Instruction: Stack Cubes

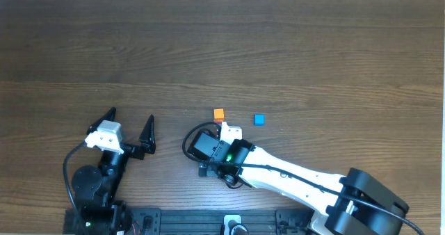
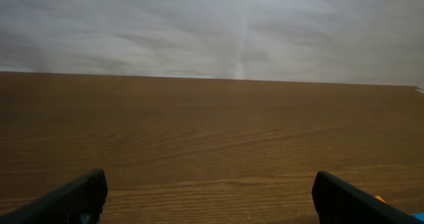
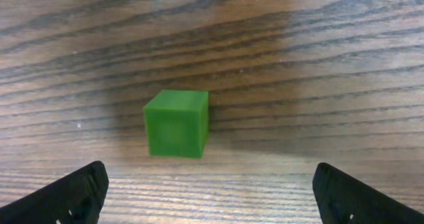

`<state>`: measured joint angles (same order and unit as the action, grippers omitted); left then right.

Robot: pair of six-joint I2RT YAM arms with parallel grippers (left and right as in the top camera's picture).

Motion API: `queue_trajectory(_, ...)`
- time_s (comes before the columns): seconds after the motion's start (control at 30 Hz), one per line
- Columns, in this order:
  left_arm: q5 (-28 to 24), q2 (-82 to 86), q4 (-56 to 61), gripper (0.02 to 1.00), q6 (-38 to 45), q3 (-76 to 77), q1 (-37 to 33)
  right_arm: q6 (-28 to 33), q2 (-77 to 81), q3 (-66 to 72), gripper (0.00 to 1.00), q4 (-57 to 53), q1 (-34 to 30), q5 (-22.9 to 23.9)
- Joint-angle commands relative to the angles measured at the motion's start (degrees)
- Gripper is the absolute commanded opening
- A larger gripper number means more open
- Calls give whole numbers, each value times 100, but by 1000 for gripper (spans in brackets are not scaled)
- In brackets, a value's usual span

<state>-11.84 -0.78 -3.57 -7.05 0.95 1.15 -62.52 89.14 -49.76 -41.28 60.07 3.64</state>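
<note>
the small green plastic cube (image 3: 175, 124) sat on the brown wooden worktop (image 1: 208, 40) just before the right gripper (image 3: 212, 191), its jaws wide and clear of it; a small orange cube (image 1: 219, 115) and a small blue cube (image 1: 259, 119) lay near the worktop's middle. the left gripper (image 1: 131, 117) stood wide open toward the left edge.

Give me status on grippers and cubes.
Left gripper open, empty. Right gripper open, facing green cube, not touching. Orange cube and blue cube apart, unstacked.

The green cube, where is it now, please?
The green cube sits on the table, just ahead of the open right tool in its wrist view; the top view shows that tool beside the orange cube.
</note>
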Motion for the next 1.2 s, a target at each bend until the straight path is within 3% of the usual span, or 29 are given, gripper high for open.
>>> queue_trajectory(0.03, -33, 50, 35, 998, 83, -59, -31, 236, 247, -273, 967, 15, 74, 326)
queue_trajectory(1.2, -33, 50, 35, 991, 83, -59, -31, 295, 837, -579, 866, -26, 227, 487)
